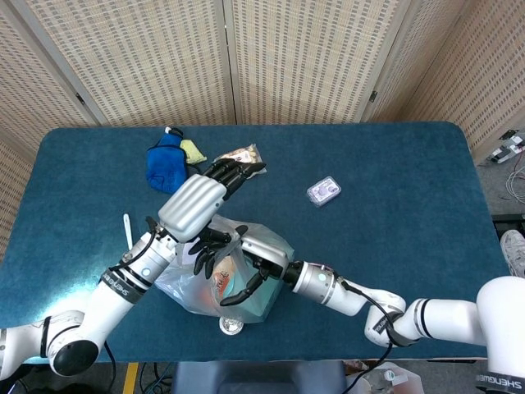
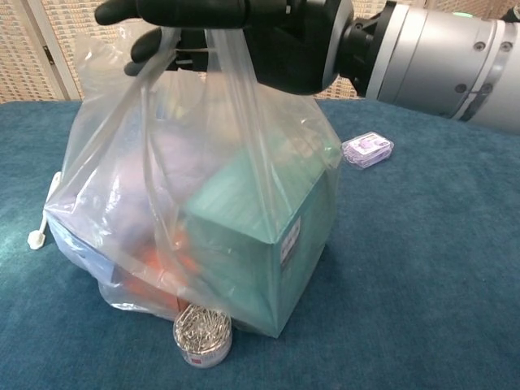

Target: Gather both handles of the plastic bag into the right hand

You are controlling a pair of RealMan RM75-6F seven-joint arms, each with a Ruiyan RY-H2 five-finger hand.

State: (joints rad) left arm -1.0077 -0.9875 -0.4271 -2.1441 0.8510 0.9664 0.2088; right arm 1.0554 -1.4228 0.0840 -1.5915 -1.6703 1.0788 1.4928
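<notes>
The clear plastic bag (image 2: 203,203) stands on the blue table with a teal box (image 2: 260,236) and an orange item inside. In the chest view my right hand (image 2: 244,24) is over the bag, and both handles hang from its dark fingers (image 2: 142,10). The head view shows the same right hand (image 1: 217,250) at the top of the bag (image 1: 250,287), partly under my left forearm. My left hand (image 1: 201,201) hovers above the bag with its fingers stretched out toward the back, holding nothing.
A tub of paper clips (image 2: 202,333) stands against the bag's front. A small purple box (image 1: 323,191) lies to the right, a white spoon (image 1: 127,230) to the left. A blue pouch (image 1: 166,167) and a snack packet (image 1: 239,154) lie at the back.
</notes>
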